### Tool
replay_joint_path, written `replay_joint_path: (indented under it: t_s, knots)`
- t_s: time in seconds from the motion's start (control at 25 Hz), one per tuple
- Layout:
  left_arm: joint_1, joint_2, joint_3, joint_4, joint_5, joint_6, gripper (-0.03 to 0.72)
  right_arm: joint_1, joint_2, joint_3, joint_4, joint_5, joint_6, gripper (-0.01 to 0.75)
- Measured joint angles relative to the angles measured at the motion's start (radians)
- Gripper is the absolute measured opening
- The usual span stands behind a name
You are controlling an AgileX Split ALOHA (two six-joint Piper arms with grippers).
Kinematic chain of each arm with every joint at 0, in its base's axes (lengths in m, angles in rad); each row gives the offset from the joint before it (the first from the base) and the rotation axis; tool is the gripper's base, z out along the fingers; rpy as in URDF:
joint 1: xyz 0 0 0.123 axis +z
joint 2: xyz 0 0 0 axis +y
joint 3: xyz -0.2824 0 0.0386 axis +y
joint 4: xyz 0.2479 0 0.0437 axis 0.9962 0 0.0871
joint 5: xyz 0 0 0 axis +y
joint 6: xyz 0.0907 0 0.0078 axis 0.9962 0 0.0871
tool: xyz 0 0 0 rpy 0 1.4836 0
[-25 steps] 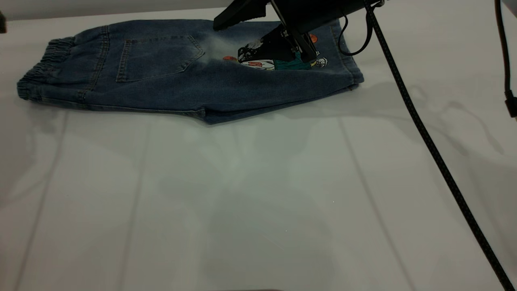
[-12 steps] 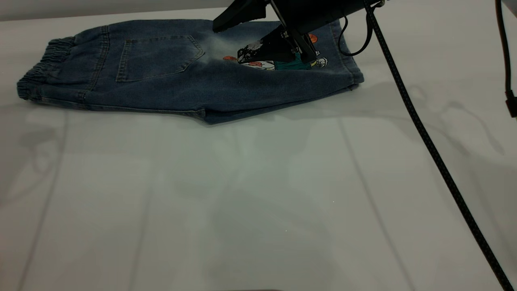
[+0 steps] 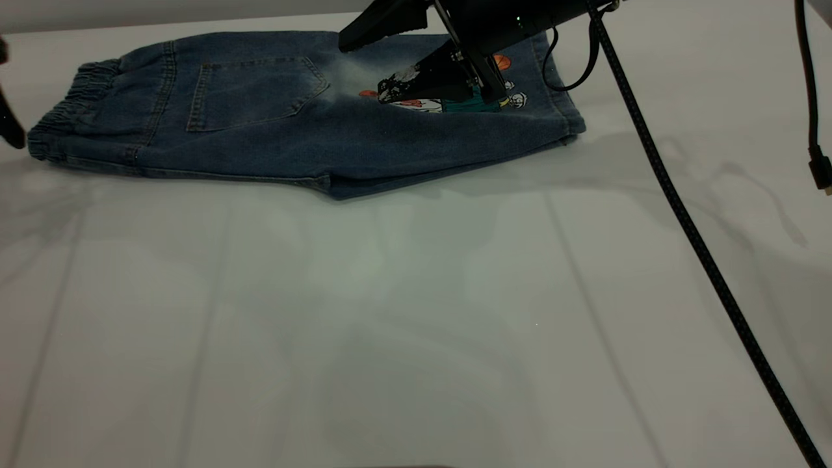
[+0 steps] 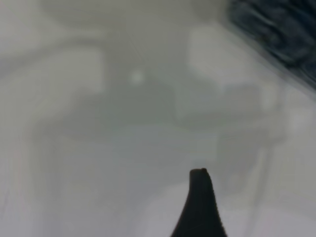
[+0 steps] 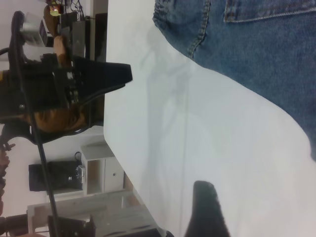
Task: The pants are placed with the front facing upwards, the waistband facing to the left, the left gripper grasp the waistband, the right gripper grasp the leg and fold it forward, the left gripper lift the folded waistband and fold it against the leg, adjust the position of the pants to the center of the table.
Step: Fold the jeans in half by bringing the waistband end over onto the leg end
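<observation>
White table (image 3: 416,312): pants (image 3: 292,110) lie lengthwise, waistband (image 3: 65,110) leftward; right gripper (image 3: 383,62) fingers wide above.

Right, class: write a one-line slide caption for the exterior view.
Blue denim pants lie on a white table while the right gripper hovers open above the leg.

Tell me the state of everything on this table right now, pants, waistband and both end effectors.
pants: folded lengthwise, lying flat at the far side of the table.
waistband: at the left end, resting on the table, not lifted.
right end effector: open, over the printed leg, gripping nothing.
left end effector: at the left edge beside the waistband.
</observation>
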Motion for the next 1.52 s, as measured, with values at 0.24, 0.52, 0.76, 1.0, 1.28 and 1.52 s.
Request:
replay_joint_path:
  t_s: [0.24, 0.52, 0.76, 1.0, 1.28, 1.52]
  knots:
    - [0.098, 0.014, -0.003, -0.385, 0.004, 0.336, 0.507, 0.000, 0.000, 0.000, -0.003, 0.003, 0.000, 0.417]
    - [0.159, 0.102, -0.003, -0.737, 0.041, 0.642, 0.502, 0.000, 0.000, 0.000, -0.004, 0.004, 0.000, 0.417]
    - [0.159, 0.147, -0.003, -0.754, 0.027, 0.640, 0.500, 0.000, 0.000, 0.000, -0.011, 0.004, 0.000, 0.417]
    - [0.159, 0.175, -0.003, -0.758, -0.025, 0.641, 0.500, 0.000, 0.000, 0.000, -0.011, 0.003, 0.000, 0.418]
    - [0.159, 0.176, -0.004, -0.861, -0.065, 0.735, 0.499, 0.000, 0.000, 0.000, -0.012, 0.000, 0.000, 0.419]
    - [0.159, 0.233, -0.007, -0.911, -0.058, 0.761, 0.499, 0.000, 0.000, 0.000, -0.012, -0.005, 0.000, 0.419]
